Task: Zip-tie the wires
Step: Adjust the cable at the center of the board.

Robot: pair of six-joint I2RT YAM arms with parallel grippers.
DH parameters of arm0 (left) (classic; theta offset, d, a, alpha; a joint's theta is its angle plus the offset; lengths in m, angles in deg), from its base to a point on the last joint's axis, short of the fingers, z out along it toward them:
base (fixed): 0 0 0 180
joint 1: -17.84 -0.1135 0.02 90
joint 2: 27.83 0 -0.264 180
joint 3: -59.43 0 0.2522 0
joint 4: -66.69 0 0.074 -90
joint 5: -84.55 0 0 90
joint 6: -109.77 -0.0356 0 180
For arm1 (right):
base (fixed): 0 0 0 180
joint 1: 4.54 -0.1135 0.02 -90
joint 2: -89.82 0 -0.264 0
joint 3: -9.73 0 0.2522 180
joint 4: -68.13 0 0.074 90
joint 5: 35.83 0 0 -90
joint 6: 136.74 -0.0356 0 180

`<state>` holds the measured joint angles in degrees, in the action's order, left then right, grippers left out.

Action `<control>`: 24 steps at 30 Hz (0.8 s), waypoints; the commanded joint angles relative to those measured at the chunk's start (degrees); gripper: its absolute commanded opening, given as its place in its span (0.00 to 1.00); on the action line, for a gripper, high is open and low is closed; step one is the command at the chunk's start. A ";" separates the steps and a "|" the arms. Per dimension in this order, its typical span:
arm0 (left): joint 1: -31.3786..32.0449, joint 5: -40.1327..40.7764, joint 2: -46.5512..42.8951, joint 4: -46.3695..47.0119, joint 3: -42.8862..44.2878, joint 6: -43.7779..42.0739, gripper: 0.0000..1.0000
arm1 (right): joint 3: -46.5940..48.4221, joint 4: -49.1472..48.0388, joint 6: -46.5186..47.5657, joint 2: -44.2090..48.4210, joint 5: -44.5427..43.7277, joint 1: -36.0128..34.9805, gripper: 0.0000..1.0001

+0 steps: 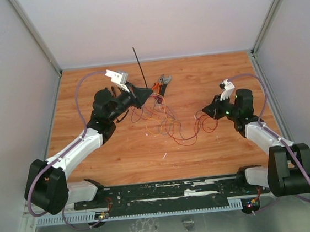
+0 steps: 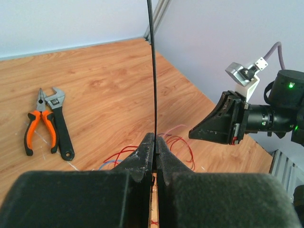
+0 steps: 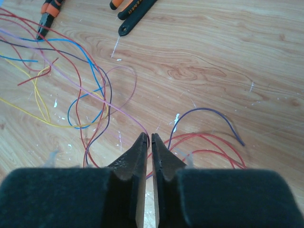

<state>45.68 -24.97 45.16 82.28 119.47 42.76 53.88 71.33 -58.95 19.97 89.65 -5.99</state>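
Over the left part of the wires [image 1: 164, 123] on the worktop [image 1: 195, 73], the left fingers [image 2: 142, 159] were clamped on the zip tie [image 2: 153, 71], which stood upright (orange-handled pliers [image 2: 31, 133] lay beyond the wires), while the right fingers [image 3: 137, 154] were pressed together at the wires' right end.

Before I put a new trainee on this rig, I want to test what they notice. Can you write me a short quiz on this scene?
1. True or false: the zip tie is already looped round the wires.
2. Which tool lies beside the orange-handled pliers? A hammer; B adjustable wrench; C screwdriver.
3. Which gripper's fingers pinch the zip tie?
Key: 1 false: it is a straight strip, with no loop round the wires. 2 B. 3 the left gripper.
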 commanded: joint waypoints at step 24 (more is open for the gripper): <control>-0.33 -0.93 -0.88 1.28 2.18 -0.01 0.00 | 10.85 -20.90 -12.37 -11.04 3.11 -23.00 0.57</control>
<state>45.68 -25.30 45.14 82.30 119.47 42.80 60.59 55.98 -68.44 12.46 94.46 -26.17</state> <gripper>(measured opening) 0.044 0.563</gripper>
